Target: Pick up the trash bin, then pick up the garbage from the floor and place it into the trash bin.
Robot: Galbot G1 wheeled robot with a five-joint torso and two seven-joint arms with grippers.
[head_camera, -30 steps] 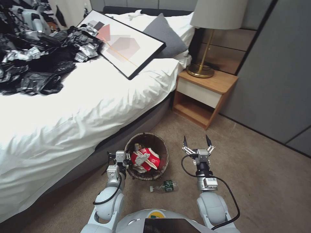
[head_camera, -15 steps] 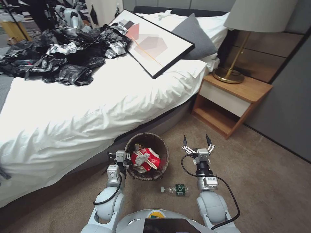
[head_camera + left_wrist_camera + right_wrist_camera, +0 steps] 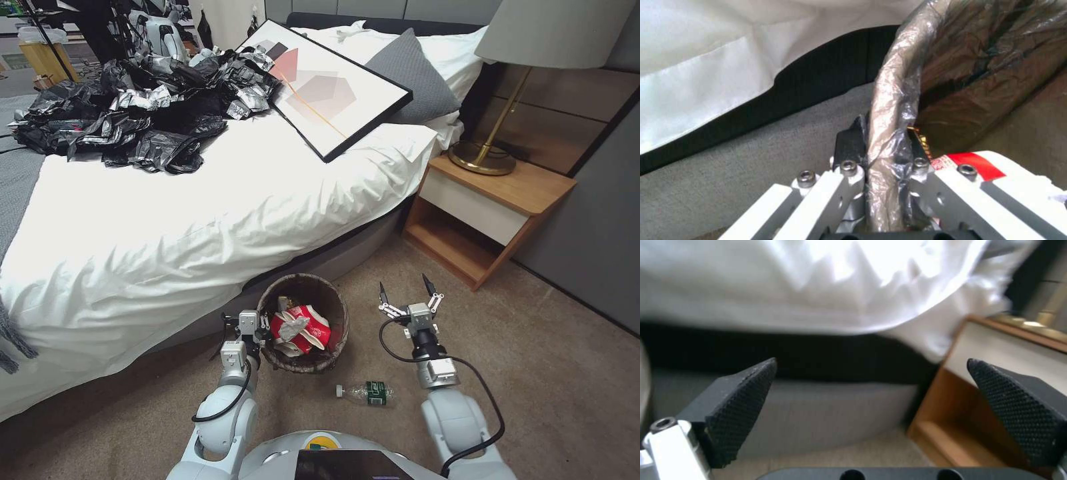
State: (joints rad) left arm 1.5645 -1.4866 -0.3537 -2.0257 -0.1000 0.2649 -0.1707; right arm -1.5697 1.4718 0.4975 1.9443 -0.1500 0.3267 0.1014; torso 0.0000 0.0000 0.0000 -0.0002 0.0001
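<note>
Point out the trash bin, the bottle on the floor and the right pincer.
trash bin [image 3: 333, 297]: head view, far rim with the brown liner.
bottle [image 3: 365, 393]: head view, middle of its body, beside the green label.
right pincer [image 3: 407, 292]: head view, midway between its open fingertips.

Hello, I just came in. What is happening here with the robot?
The robot is collecting litter beside a bed. Its left gripper is shut on the rim of the trash bin, which already holds red-and-white wrappers and a tissue. The right gripper hangs open and empty over the carpet to the bin's right. One bottle with a green label lies on the floor in front of the bin, not yet picked up.
</note>
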